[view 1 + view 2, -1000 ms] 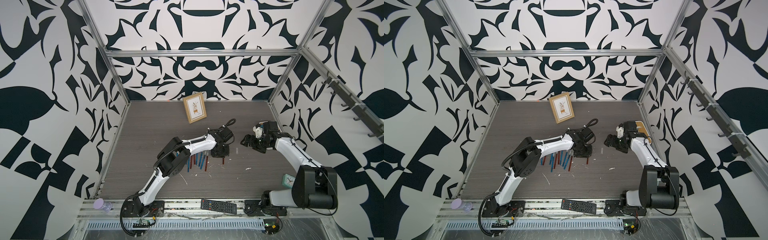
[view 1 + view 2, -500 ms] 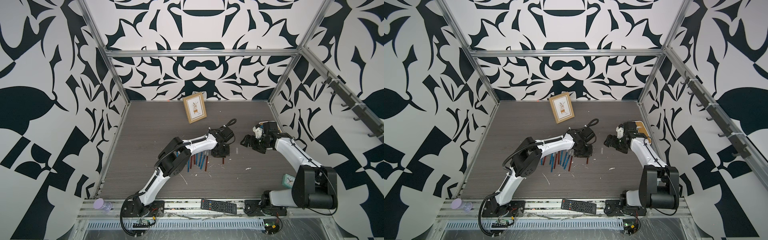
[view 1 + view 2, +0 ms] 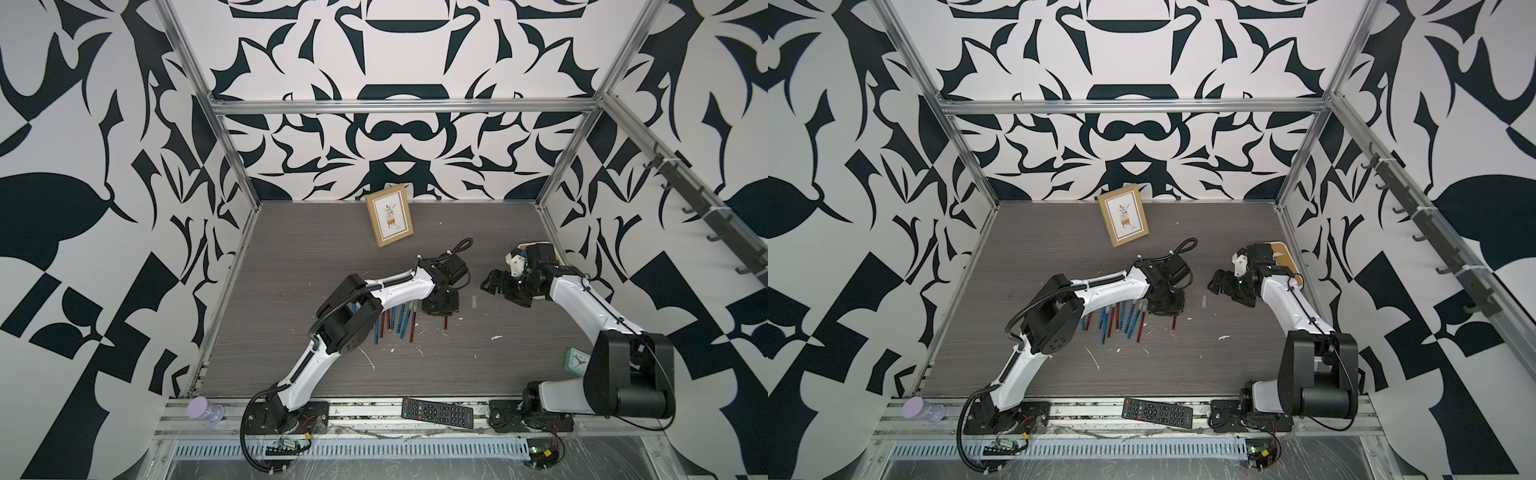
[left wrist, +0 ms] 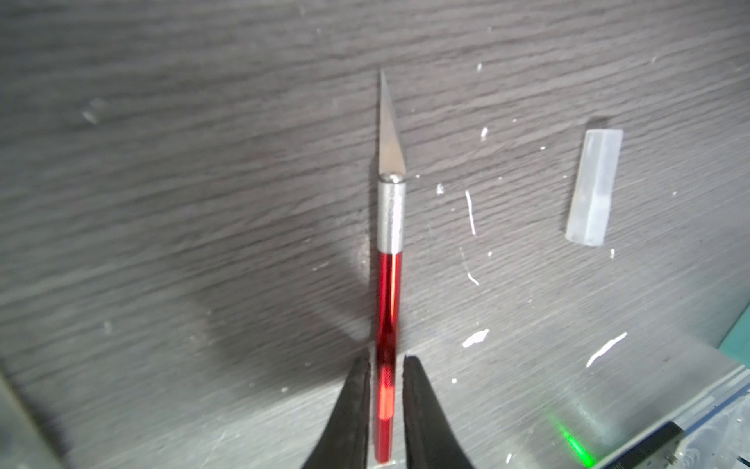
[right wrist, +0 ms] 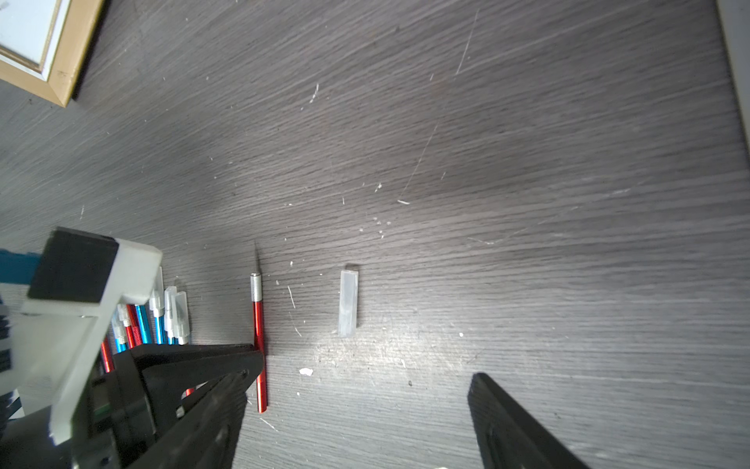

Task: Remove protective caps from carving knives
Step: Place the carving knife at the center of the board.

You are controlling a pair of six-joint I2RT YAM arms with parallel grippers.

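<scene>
**Grey wood-grain table: one bare-bladed red knife between two robot grippers**

Grey wood-grain table (image 3: pixel 311 257) inside a booth with bold black-and-white patterned walls, seen from above. Two white-and-black robot arms reach in from the near edge.

The left gripper (image 4: pixel 386 363) points down at the table. Its two black fingers (image 4: pixel 353 406) stand on either side of the handle of a red knife (image 4: pixel 387 292). A thin gap shows on each side of the handle, so the jaws are slightly parted and not squeezing. The knife lies flat on the table. Its silver collar and pointed blade reach out ahead of the fingertips, and the blade is uncovered.

Just beside that gripper, on the side away from the right arm, a row of knives (image 3: pixel 397 322) with blue and red handles lies close together. The row sits partly under the left arm. The right wrist view shows whitish caps (image 5: pixel 180 310) on the tips of several of them.

One loose cap (image 4: pixel 594 186), a short see-through sleeve, lies flat between the two grippers, apart from the red knife and roughly parallel to it.

The right gripper (image 5: pixel 361 379) hangs above the table near the loose cap, jaws wide apart with nothing between them.

Farther from both grippers are:
- a picture frame (image 3: pixel 389 216) near the back wall
- a black remote control (image 3: pixel 437 412) on the near rail
- a small teal clock (image 3: pixel 577 360) by the right arm's base
- a small clear jar (image 3: pixel 205 409) with a lilac lid by the left arm's base, whose contents cannot be made out

White flecks (image 3: pixel 495 337) dot the table.
</scene>
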